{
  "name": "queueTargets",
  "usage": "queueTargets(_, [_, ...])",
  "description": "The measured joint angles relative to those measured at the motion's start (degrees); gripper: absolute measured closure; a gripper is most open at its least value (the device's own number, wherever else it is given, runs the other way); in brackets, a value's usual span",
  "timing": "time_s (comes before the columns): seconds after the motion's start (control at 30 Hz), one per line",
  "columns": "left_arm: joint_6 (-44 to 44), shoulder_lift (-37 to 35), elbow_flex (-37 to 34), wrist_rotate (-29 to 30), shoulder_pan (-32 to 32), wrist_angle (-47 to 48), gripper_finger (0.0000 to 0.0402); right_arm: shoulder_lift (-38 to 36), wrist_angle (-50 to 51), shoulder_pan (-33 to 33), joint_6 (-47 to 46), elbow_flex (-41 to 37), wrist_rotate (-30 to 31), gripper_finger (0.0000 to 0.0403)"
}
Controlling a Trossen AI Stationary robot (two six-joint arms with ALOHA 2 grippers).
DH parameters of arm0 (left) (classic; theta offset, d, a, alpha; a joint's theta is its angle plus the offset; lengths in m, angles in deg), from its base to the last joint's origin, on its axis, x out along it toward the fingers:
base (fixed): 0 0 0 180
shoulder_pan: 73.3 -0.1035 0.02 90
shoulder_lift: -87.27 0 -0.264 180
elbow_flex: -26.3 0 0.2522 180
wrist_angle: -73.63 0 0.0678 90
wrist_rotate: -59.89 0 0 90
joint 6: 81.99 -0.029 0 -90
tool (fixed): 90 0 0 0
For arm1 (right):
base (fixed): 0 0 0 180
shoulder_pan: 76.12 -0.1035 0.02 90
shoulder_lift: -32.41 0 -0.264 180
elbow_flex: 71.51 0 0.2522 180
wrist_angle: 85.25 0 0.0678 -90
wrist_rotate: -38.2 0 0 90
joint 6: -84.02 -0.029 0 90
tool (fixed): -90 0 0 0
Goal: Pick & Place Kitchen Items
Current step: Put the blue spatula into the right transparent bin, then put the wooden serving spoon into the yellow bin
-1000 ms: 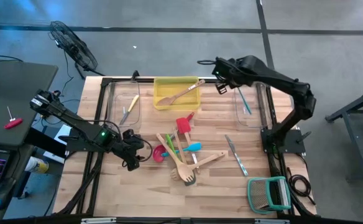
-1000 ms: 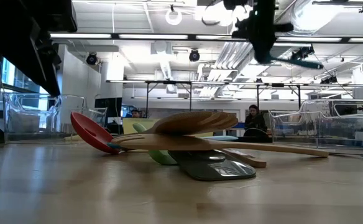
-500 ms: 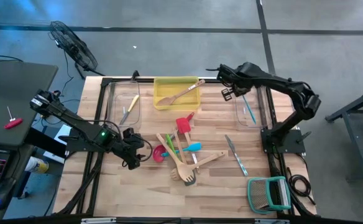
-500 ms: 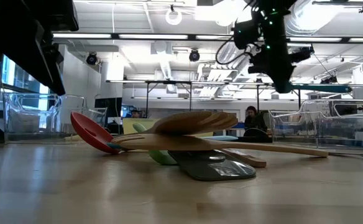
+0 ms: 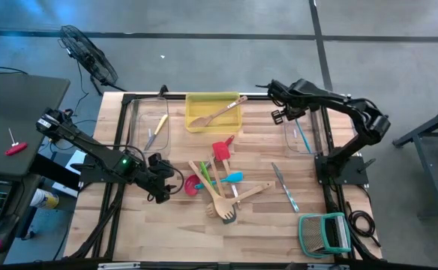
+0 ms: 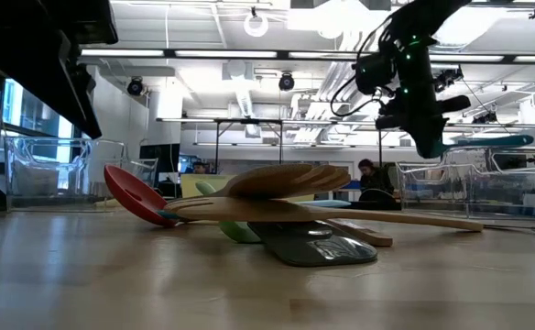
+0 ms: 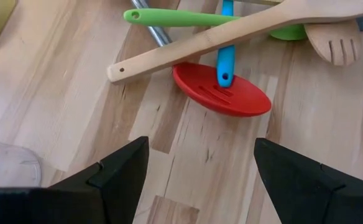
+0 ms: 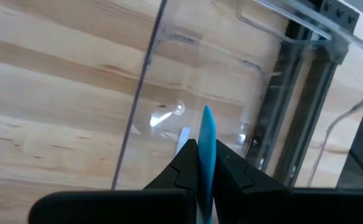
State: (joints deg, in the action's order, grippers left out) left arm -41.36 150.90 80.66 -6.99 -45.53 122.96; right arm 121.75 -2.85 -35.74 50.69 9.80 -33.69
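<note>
My right gripper (image 5: 279,115) hangs over the right clear bin (image 5: 303,129), shut on a thin blue utensil (image 5: 301,136). In the low view that utensil (image 6: 492,142) juts out level from the gripper (image 6: 428,147). My left gripper (image 7: 200,146) is open and low over the table (image 5: 168,184), just left of the red slotted spoon (image 7: 222,93). That spoon lies at the edge of a heap of wooden, green, blue and grey utensils (image 5: 220,184). A knife (image 5: 285,187) lies flat right of the heap. My right gripper pinches the blue utensil between its two fingers, near one end (image 8: 206,127); the wrist view shows it edge-on. The fingers (image 6: 425,137) point down from above and lie across it. The utensil is lifted clear and roughly level, its long part (image 6: 506,141) reaching past the fingers.
A yellow tray (image 5: 195,99) at the far edge holds a wooden spoon (image 5: 217,112). The left clear bin (image 5: 140,127) holds a yellow-handled knife (image 5: 160,124). A teal-framed rack (image 5: 324,232) sits at the near right corner. Bare wood lies along the near edge.
My right gripper has carried the blue utensil toward the table's right edge and downward, from beside the yellow tray to above the right bin. It has stayed shut on the utensil. The heap has not moved.
</note>
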Motion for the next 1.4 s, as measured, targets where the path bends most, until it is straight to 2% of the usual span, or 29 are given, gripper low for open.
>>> queueTargets(0.6, [-0.27, 0.0, 0.0, 1.33, 0.0, -3.02, 0.0115, 0.02, -6.49, 2.8, 5.01, -0.15, -0.03, 0.0391])
queueTargets(0.87, [-0.25, 0.0, 0.0, 1.92, -0.01, -2.99, 0.0115, 0.02, -6.34, 2.75, 4.12, -0.15, -0.36, 0.039])
queueTargets(1.17, [-0.26, 0.0, 0.0, 2.1, 0.0, -2.99, 0.0115, 0.02, -5.9, 2.65, 1.66, -0.15, -3.62, 0.0311])
queueTargets(1.4, [-0.25, 0.0, 0.0, 2.08, 0.0, -2.95, 0.0115, 0.04, -6.83, 0.78, 2.08, -0.15, -2.62, 0.0254])
